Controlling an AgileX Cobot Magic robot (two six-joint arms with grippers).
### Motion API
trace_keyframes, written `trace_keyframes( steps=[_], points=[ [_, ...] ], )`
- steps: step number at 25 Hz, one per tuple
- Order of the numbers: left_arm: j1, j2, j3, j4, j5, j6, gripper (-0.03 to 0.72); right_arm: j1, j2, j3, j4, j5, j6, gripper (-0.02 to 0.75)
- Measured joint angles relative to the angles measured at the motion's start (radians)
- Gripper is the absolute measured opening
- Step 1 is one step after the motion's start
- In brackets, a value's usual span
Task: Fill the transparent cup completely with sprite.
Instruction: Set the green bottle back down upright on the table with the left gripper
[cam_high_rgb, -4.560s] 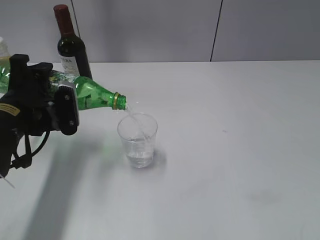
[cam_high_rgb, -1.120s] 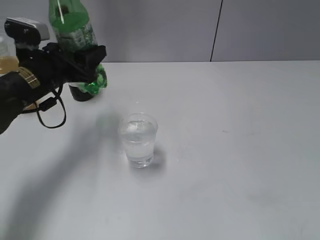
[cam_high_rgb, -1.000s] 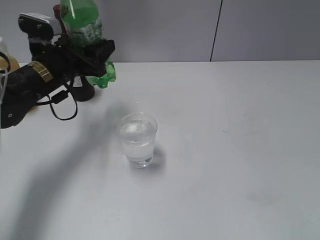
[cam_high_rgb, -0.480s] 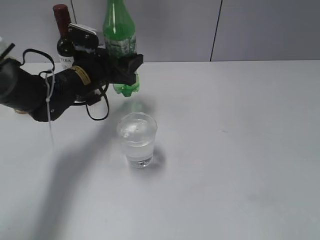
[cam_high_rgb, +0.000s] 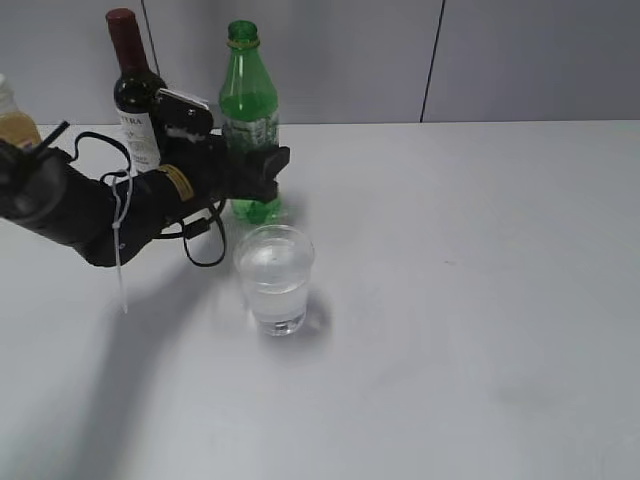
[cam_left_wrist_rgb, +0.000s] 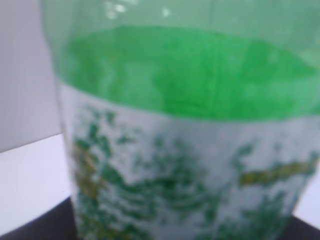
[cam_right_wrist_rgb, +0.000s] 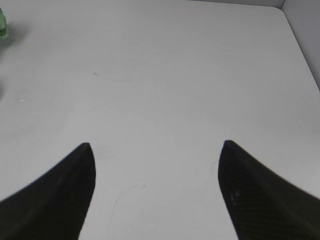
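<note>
The transparent cup (cam_high_rgb: 275, 277) stands on the white table, holding clear sprite close to its rim. Behind it the green sprite bottle (cam_high_rgb: 248, 105) stands upright with its base on the table, cap off. My left gripper (cam_high_rgb: 258, 166) is shut on the bottle's lower body; the bottle's label fills the left wrist view (cam_left_wrist_rgb: 190, 170). My right gripper (cam_right_wrist_rgb: 156, 165) is open and empty over bare table, and it does not show in the exterior view. A sliver of the green bottle shows at the right wrist view's top left corner (cam_right_wrist_rgb: 2, 25).
A dark wine bottle with a red cap (cam_high_rgb: 134, 95) stands at the back left, behind my left arm. A yellowish juice bottle (cam_high_rgb: 14, 122) is at the far left edge. A grey wall panel (cam_high_rgb: 430, 60) runs behind the table.
The left arm tipped the sprite bottle back upright after pouring, carried it rightwards and set it down behind the cup. The cup's level rose from low to near the rim.
</note>
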Motion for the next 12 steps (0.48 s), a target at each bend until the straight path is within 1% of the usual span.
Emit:
trace_keyframes(
  steps=[7, 8, 10, 12],
  points=[
    [0.000, 0.015, -0.008, -0.002, -0.020, 0.000, 0.429, 0.000, 0.000, 0.000, 0.000, 0.000, 0.000, 0.582],
    [0.000, 0.015, -0.008, -0.001, -0.020, 0.000, 0.444, 0.000, 0.000, 0.000, 0.000, 0.000, 0.000, 0.582],
    [0.000, 0.015, -0.008, 0.006, -0.021, 0.000, 0.513, 0.000, 0.000, 0.000, 0.000, 0.000, 0.000, 0.582],
    [0.000, 0.015, -0.008, 0.017, -0.028, -0.005, 0.609, 0.000, 0.000, 0.000, 0.000, 0.000, 0.000, 0.582]
  ],
)
